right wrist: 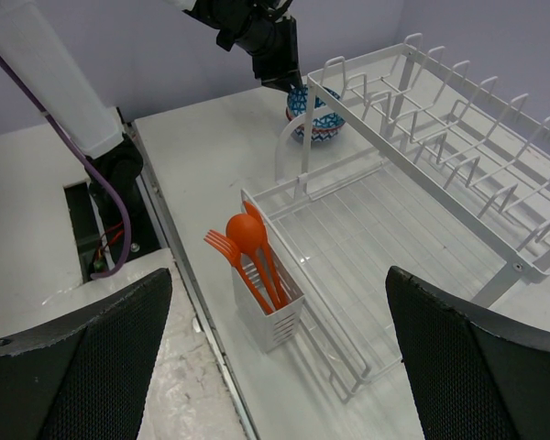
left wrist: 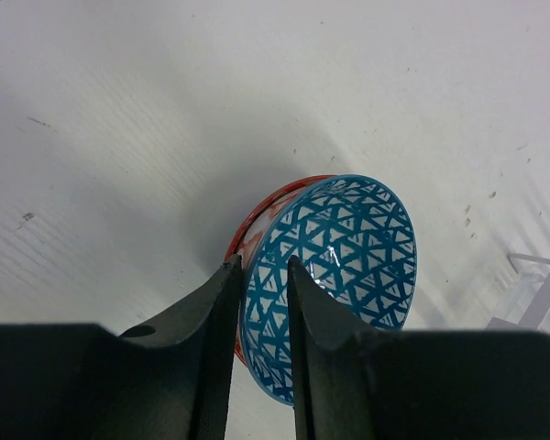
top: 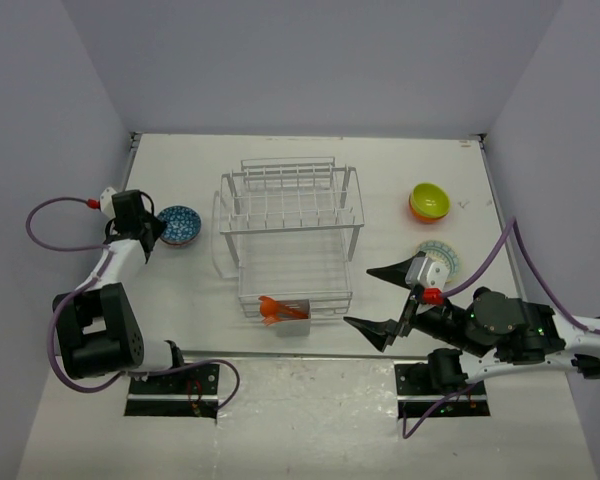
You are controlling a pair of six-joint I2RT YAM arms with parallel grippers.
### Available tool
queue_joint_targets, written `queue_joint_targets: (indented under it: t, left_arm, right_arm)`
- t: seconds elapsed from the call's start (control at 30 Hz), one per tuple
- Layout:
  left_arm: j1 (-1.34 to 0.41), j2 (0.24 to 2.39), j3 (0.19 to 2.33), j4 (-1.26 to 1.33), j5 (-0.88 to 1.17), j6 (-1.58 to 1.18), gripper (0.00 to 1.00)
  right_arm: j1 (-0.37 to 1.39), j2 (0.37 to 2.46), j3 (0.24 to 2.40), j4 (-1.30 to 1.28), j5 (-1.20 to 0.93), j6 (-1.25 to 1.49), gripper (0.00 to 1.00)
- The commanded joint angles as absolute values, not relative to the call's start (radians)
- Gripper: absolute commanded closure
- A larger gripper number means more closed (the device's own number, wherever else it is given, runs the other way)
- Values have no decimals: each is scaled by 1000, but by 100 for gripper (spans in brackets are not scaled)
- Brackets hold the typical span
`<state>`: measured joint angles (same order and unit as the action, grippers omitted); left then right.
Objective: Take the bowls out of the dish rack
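The white wire dish rack (top: 290,215) stands mid-table with no bowls showing in it; it also fills the right wrist view (right wrist: 422,174). My left gripper (left wrist: 264,266) is part open around the rim of the blue-patterned bowl (left wrist: 348,247), one finger inside and one outside. That bowl sits nested in a red-patterned bowl (left wrist: 257,215) on the table left of the rack (top: 180,225). A lime green bowl (top: 430,196) rests in an orange one right of the rack. A pale patterned bowl (top: 442,262) lies beside my right gripper (top: 365,297), which is wide open and empty.
Orange fork and spoons (right wrist: 252,247) stand in the small utensil holder (top: 292,318) at the rack's front. The left arm's purple cable (top: 50,215) loops near the left wall. The table's near edge (right wrist: 192,312) runs just before the holder.
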<state>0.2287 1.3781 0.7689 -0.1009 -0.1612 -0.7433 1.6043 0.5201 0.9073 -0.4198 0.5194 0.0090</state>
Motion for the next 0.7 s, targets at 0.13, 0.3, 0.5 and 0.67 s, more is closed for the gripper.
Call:
queue_joint_targets:
  t: [0.13, 0.3, 0.5, 0.67]
  left_arm:
    - [232, 1353, 773, -109, -155, -739, 75]
    - [232, 1364, 753, -103, -140, -742, 83]
    - [233, 1367, 726, -87, -129, -741, 87]
    - [233, 1353, 723, -97, -132, -738, 87]
  right_arm:
    - [1609, 506, 897, -394, 511, 25, 1]
    - [1608, 503, 896, -394, 512, 26, 1]
    - [1608, 500, 897, -394, 511, 29, 1]
    - [1608, 500, 902, -399, 514, 32, 1]
